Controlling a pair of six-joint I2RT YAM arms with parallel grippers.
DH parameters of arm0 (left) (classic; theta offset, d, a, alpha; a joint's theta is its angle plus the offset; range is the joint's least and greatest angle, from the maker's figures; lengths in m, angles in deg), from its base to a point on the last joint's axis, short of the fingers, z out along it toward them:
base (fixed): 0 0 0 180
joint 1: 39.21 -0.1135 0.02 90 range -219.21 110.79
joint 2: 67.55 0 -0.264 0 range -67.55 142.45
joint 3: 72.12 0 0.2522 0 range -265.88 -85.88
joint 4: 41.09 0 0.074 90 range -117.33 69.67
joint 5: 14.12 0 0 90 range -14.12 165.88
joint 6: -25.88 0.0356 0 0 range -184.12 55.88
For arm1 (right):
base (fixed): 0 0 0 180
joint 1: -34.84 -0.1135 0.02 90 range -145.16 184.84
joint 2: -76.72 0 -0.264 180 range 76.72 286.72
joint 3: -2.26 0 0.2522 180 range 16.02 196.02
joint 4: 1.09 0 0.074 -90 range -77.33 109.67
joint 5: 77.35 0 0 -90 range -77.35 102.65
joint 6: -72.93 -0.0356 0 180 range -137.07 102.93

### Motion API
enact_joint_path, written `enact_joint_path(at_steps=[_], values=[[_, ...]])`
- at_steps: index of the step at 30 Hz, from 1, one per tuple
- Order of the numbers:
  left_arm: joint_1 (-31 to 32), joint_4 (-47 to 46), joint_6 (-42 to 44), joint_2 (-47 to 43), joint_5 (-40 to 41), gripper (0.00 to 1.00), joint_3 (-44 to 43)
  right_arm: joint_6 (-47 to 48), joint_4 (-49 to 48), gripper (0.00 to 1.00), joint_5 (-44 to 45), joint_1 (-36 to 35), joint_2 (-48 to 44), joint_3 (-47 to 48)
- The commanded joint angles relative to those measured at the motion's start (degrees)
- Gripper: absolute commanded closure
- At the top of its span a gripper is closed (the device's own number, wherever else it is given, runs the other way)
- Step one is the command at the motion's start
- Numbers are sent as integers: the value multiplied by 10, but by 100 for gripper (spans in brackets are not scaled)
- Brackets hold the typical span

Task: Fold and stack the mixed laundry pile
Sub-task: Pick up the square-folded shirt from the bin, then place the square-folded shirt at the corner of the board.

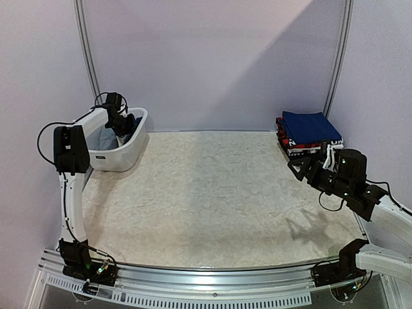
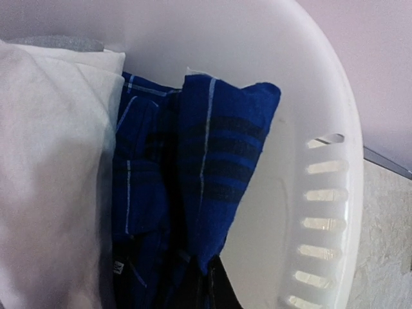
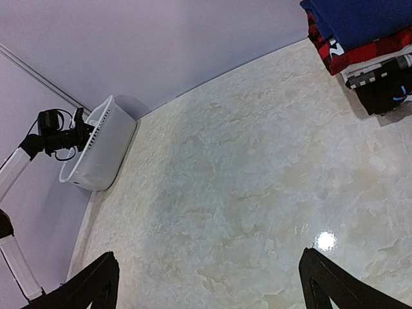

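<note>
Dark blue plaid shirt with thin light lines — plain white shirt — white basket

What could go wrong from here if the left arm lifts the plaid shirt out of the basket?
1. The left tool looks shut on only a narrow fold of the plaid shirt, so the cloth may slip free when lifted.
2. The white shirt lies pressed against the plaid one and could be dragged out with it.
3. The basket sits at the far left corner of the table; a snagging pull might tip or slide it.
</note>
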Motion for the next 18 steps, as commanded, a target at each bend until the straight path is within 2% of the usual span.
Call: enact_joint_path(at_steps=[1, 9, 18], values=[[0, -20, 3, -89, -11, 100, 28, 4, 6, 1, 0, -5, -2, 11], [8, -25, 8, -192, -10, 100, 65, 1, 3, 1, -8, -4, -2, 14], [23, -23, 19, -265, -8, 100, 73, 1, 4, 1, -8, -4, -3, 18]])
